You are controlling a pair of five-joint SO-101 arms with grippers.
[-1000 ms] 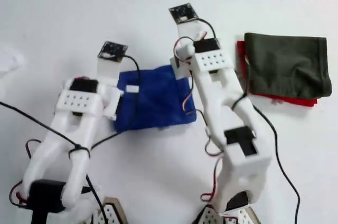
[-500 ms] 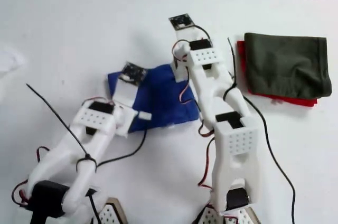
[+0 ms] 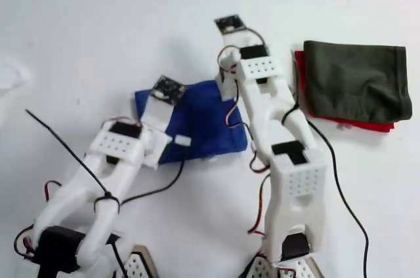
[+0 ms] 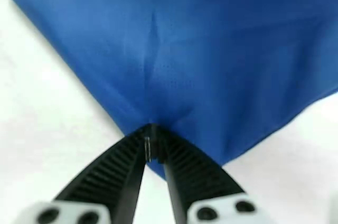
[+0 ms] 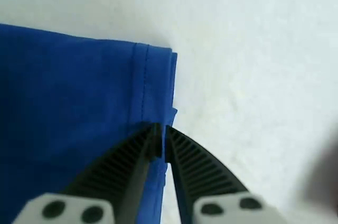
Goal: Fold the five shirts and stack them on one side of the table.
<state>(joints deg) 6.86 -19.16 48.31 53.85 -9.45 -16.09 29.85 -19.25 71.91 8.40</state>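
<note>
Two look done: folded olive shirt [image 3: 354,81] lies on red shirt [image 3: 357,124], stacked at the surface's [image 3: 98,42] right-arm side. Blue shirt [image 3: 197,120] sits mid-surface, partly folded. Left gripper [image 4: 151,142] is clamped on its edge, right gripper [image 5: 160,138] on its hemmed corner. Blue plus remaining shirts probably still to stack.

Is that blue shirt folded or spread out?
Folded: the blue shirt is a small, neat rectangle; no sleeves or collar stick out.
</note>
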